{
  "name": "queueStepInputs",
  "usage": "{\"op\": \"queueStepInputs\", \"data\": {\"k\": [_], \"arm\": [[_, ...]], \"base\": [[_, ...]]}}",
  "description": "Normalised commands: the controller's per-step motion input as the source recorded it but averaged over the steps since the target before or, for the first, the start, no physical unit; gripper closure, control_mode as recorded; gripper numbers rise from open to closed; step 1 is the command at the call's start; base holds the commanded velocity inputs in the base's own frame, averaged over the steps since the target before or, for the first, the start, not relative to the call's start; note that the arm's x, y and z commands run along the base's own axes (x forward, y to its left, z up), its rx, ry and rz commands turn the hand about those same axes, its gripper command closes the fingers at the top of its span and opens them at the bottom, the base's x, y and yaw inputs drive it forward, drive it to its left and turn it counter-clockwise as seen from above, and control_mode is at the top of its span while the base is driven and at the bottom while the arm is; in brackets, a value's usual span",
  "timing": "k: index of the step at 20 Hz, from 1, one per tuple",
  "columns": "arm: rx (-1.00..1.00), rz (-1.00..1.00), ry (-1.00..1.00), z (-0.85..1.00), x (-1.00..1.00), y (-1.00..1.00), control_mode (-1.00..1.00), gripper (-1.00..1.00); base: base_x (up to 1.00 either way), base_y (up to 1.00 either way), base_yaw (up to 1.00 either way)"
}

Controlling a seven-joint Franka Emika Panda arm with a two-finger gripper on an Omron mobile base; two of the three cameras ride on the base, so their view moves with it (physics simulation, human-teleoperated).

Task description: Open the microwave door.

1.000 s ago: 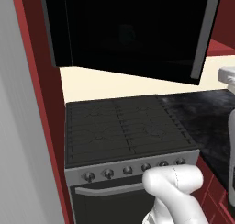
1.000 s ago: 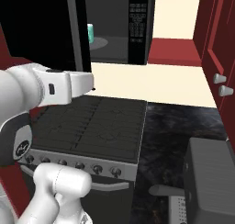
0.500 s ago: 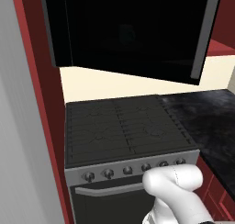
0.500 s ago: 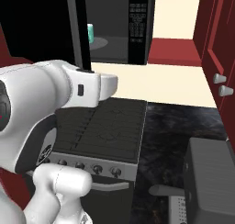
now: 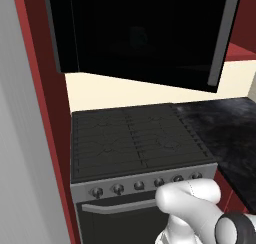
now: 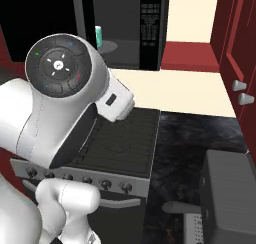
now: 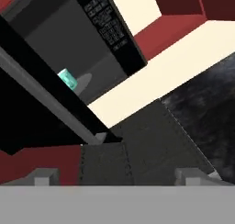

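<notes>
Right against the left side of the stove rises a red cabinet wall, and the microwave hangs against it, above the burners, so its front is free to turn out over the cooktop. That is where the microwave door stands now: over the stove, turned well out from the cavity, which I judge to mean the opening is as good as done. It is a broad, flat, glossy black panel. Its slim grey handle runs down the free edge, over the stove's right side as the left base camera sees it. My gripper hangs above the stove, below the door's lower corner, and is apart from it. My fingers are spread wide with nothing between them, which suits a hand that needs no grip on the bar. Past the door, above the stove's back edge, the dim grey cavity lies bare with a small teal cup inside it. Right of that is the narrow keypad strip. Right of the stove runs the dark mottled counter.
</notes>
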Motion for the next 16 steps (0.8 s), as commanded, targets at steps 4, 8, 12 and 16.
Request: {"op": "queueStepInputs", "data": {"k": [4, 8, 12, 16], "arm": [[0.73, -0.18, 0.0, -0.37, -0.23, -0.04, -1.0, -1.0], [0.44, -0.08, -0.06, -0.31, 0.22, 0.0, -1.0, -1.0], [0.23, -0.02, 0.0, -0.35, 0.78, 0.1, -1.0, -1.0], [0.1, 0.0, 0.01, -0.11, 0.99, 0.0, -1.0, -1.0]], "base": [[0.0, 0.0, 0.0], [0.0, 0.0, 0.0], [0.0, 0.0, 0.0], [0.0, 0.0, 0.0]]}}
